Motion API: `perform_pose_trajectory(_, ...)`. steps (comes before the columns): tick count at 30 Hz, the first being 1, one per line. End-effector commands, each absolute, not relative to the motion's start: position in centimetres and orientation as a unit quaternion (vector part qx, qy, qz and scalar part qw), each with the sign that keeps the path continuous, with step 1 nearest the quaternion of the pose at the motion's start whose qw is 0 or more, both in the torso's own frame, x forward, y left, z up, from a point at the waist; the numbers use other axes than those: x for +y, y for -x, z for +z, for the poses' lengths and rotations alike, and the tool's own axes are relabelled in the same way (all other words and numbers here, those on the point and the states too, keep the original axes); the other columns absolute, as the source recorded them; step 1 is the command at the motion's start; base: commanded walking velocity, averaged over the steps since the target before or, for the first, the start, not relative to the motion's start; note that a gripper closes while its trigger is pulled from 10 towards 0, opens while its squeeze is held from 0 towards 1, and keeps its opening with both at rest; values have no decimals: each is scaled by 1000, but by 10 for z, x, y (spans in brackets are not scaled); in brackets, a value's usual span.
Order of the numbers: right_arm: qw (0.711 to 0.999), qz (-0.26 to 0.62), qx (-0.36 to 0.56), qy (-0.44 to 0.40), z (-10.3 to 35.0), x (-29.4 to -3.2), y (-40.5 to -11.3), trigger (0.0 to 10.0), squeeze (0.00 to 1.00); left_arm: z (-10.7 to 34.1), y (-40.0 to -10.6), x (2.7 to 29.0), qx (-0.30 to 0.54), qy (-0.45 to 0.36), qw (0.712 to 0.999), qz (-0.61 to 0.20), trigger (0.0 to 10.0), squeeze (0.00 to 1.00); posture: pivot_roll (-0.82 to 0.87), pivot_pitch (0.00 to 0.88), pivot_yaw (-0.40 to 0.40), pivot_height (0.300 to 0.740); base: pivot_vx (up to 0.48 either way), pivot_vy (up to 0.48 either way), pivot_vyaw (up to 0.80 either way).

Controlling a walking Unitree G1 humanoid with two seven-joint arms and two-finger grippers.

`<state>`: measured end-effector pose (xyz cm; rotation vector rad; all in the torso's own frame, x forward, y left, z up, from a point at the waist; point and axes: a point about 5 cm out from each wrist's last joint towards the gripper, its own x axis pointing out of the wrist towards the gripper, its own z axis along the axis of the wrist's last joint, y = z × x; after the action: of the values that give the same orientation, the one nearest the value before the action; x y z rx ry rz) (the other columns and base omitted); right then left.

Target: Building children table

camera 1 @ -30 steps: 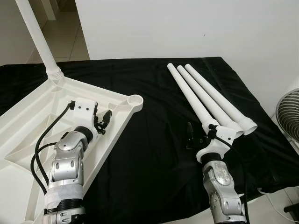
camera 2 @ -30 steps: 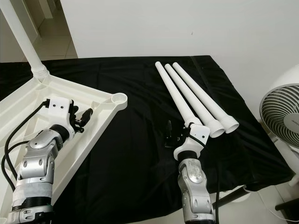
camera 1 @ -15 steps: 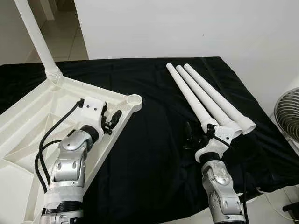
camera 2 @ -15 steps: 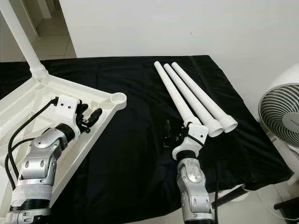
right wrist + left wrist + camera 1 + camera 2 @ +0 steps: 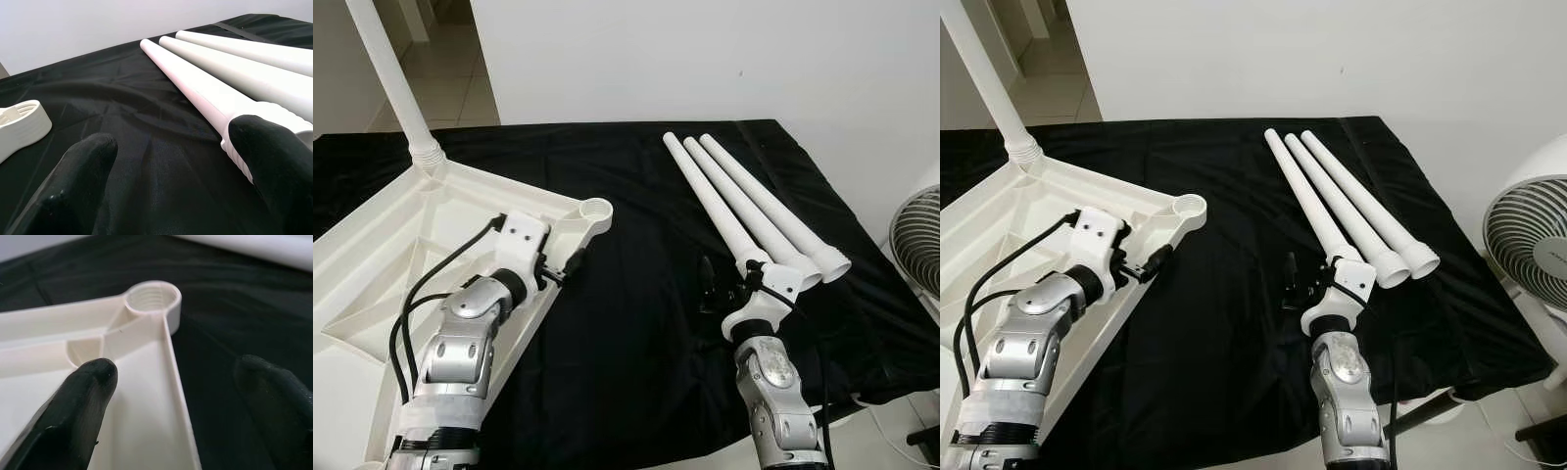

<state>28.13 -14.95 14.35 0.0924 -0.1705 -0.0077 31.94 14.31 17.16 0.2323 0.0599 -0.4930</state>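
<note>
The white tabletop (image 5: 382, 245) lies upside down on the left. One white leg (image 5: 396, 88) stands screwed into its far corner. An empty threaded socket (image 5: 595, 209) sits at the near right corner. My left gripper (image 5: 566, 264) is open just short of that socket (image 5: 152, 297) and straddles the tabletop's rim (image 5: 178, 396), one finger inside and one over the cloth. Three loose white legs (image 5: 734, 201) lie side by side on the right. My right gripper (image 5: 717, 289) is open beside the nearest leg's wide end (image 5: 274, 117), holding nothing.
A black cloth (image 5: 636, 333) covers the work table, whose front edge runs just before my arms. A white fan (image 5: 1528, 245) stands on the floor off the right edge. A white wall rises behind, and a tiled doorway (image 5: 460, 69) opens at the far left.
My left gripper has moved right along the tabletop, from inside the tray to its rim near the empty socket. The right arm has barely shifted.
</note>
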Motion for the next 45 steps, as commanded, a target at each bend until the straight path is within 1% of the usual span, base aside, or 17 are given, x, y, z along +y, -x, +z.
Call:
perform_pose_trajectory(1,996,-9,-77,-50,140,-150,-281,10000,0,161,-318,140,60,-117,954,-268,10000,0,-4,114,24,740,0,0,0)
perform_pose_trajectory(2,996,-13,-77,-51,140,-151,-280,10000,0,157,-317,137,75,-126,948,-282,10000,0,-5,117,27,740,0,0,0)
perform_pose_trajectory(5,996,-15,-77,-52,140,-152,-280,10000,0,153,-317,135,88,-131,943,-293,10000,0,-9,118,32,740,0,0,0)
perform_pose_trajectory(19,995,-23,-78,-55,139,-151,-279,10000,0,148,-328,137,124,-162,936,-288,10000,0,-15,117,53,740,0,0,0)
perform_pose_trajectory(20,995,-25,-78,-56,139,-151,-278,10000,0,148,-328,138,127,-164,934,-290,9176,0,-15,117,57,740,0,0,0)
perform_pose_trajectory(22,995,-25,-79,-56,139,-151,-278,10000,0,147,-328,138,129,-165,934,-291,9176,0,-15,117,57,740,0,0,0)
perform_pose_trajectory(23,995,-26,-78,-56,139,-151,-278,10000,0,147,-328,137,131,-172,930,-298,0,0,-15,117,59,740,0,0,0)
perform_pose_trajectory(28,995,-28,-78,-56,138,-151,-278,10000,0,147,-327,135,135,-191,919,-316,0,0,-17,114,62,740,0,0,0)
perform_pose_trajectory(33,995,-29,-78,-57,138,-151,-277,10000,0,149,-324,128,134,-220,899,-353,0,0,-17,111,68,740,0,0,0)
perform_pose_trajectory(37,995,-30,-78,-57,138,-151,-277,10000,0,149,-321,125,131,-229,890,-373,0,0,-17,111,68,740,0,0,0)
perform_pose_trajectory(38,995,-30,-78,-58,138,-151,-277,10000,0,150,-318,123,128,-235,881,-390,0,0,-16,113,71,740,0,0,0)
perform_pose_trajectory(39,995,-30,-78,-58,138,-151,-277,10000,0,150,-318,123,128,-235,881,-390,0,0,-16,113,71,740,0,0,0)
perform_pose_trajectory(40,995,-31,-78,-58,137,-151,-277,10000,0,149,-315,122,128,-238,874,-404,0,0,-16,113,71,740,0,0,0)
perform_pose_trajectory(43,995,-32,-78,-59,137,-151,-277,10000,0,149,-313,122,128,-240,870,-411,0,0,-16,113,71,740,0,0,0)
perform_pose_trajectory(45,995,-33,-77,-59,137,-152,-277,10000,0,148,-310,121,129,-246,862,-424,0,0,-12,119,77,740,0,0,0)
